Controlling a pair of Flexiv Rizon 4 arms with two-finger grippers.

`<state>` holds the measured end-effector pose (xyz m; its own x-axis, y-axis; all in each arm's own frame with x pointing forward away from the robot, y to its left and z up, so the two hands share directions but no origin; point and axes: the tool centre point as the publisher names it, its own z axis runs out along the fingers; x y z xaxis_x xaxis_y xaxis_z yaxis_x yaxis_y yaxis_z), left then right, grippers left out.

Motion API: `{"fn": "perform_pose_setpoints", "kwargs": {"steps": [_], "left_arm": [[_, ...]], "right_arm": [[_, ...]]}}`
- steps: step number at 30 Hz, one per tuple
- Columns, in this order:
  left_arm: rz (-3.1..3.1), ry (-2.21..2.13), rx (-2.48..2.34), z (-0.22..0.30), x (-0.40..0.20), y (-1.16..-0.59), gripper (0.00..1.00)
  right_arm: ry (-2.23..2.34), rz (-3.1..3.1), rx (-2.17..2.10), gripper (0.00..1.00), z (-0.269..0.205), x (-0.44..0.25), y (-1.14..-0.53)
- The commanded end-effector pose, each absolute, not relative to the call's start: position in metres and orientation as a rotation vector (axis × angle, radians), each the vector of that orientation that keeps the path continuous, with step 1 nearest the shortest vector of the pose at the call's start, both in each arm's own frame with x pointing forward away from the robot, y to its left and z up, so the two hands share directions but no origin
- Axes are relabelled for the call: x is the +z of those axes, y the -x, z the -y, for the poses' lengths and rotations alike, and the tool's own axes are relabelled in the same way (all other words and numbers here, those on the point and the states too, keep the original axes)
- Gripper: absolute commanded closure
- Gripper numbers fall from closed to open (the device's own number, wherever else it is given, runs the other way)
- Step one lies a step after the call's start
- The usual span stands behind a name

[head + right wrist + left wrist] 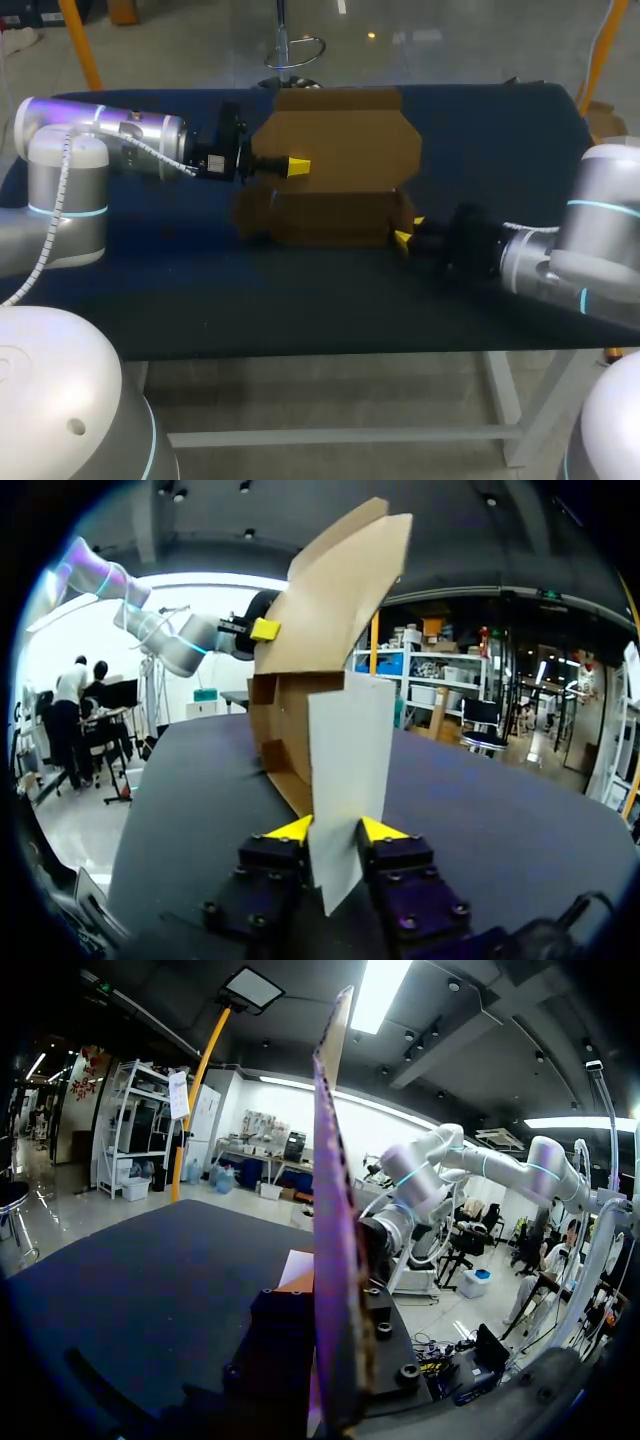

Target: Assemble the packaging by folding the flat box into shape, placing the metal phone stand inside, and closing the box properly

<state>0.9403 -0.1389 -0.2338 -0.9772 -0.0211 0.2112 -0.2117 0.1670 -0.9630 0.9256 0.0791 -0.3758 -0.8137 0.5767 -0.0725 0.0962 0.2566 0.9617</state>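
Mid-worktop, left gripper jaws clamp the lid of the cardboard box, right gripper jaws open around its side flap; best fold flap inward slowly, lid held steady.

No text, number, label or sign can be read in any view. The cardboard box shows only plain brown faces from the head view, and its pale flap is blank as far as the right wrist view shows. The dark bench bears no legible marking either.
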Motion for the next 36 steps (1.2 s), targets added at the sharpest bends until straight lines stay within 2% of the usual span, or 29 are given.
{"fn": "perform_pose_setpoints", "kwargs": {"steps": [1,21,24,36], "left_arm": [[2.281,-0.229,1.922,0.140,-0.236,-0.940,1.00],[2.281,-0.229,1.922,0.140,-0.236,-0.940,1.00],[2.281,-0.229,1.922,0.140,-0.236,-0.940,1.00],[2.281,-0.229,1.922,0.140,-0.236,-0.940,1.00]], "right_arm": [[-0.622,-2.113,1.564,0.67,-0.090,-0.377,-0.922],[-0.656,-2.105,1.546,0.50,-0.106,-0.375,-0.907],[-0.669,-2.101,1.539,0.39,-0.105,-0.375,-0.903],[-0.695,-2.103,1.515,0.34,-0.088,-0.376,-0.886]]}}
